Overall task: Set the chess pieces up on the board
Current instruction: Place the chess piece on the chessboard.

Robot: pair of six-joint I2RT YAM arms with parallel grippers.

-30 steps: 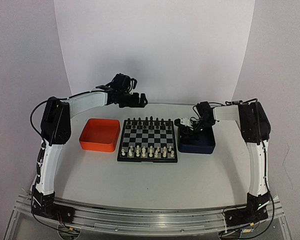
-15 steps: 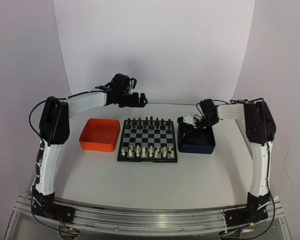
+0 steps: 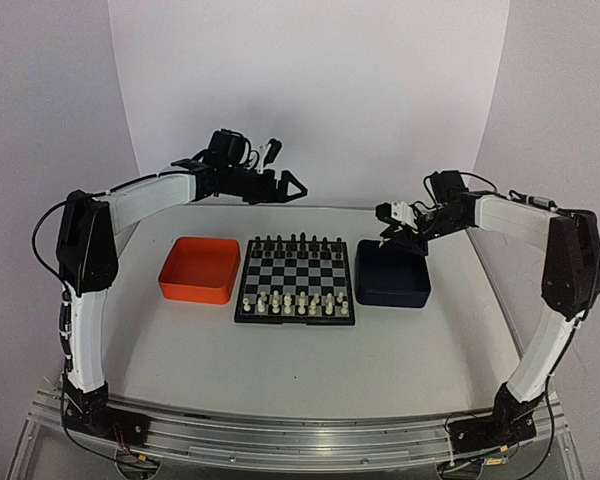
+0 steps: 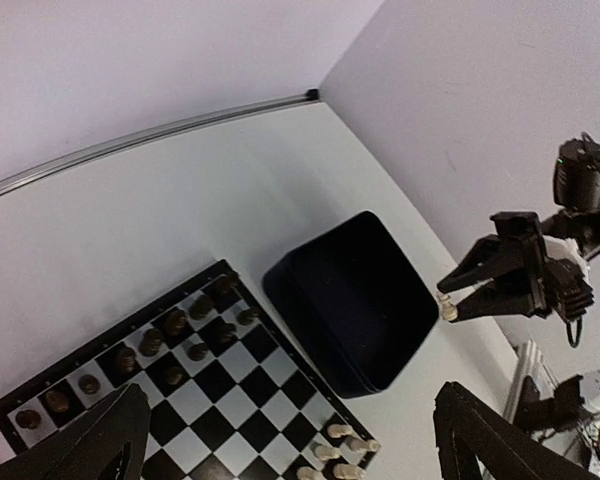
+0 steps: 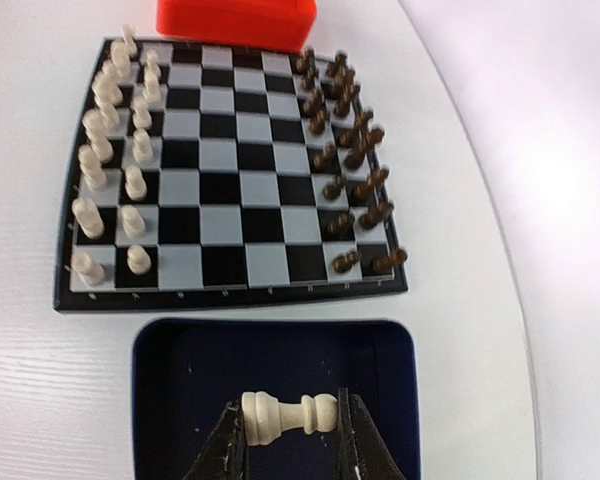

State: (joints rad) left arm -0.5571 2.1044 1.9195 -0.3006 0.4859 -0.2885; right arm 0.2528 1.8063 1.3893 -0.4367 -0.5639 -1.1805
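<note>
The cream-white chess piece (image 5: 288,415) I was working lay sideways between the fingers of the right gripper (image 5: 288,445). The jaws were closed on it across its length, head to one side and base to the other. It hung above the dark blue tray (image 5: 180,380), clear of the floor, which I read as a pick just made from the tray. Held flat like that, it would need turning upright before it could stand on a square.

The chessboard (image 5: 240,210) sat just beside the tray, at the middle of the table (image 3: 300,370) toward its far edge. The other cream-white pieces (image 5: 110,150) stood in two ranks along the board's near side. The black pieces (image 5: 345,130) filled the far side. I could not count the white ranks surely enough to name the empty square.

The orange tray (image 3: 198,268) sat just beside the board's left side. The left gripper (image 3: 283,188) was moving high over the far edge, jaws spread wide and empty. I judged it to be rising away to leave the board free for the right arm.
</note>
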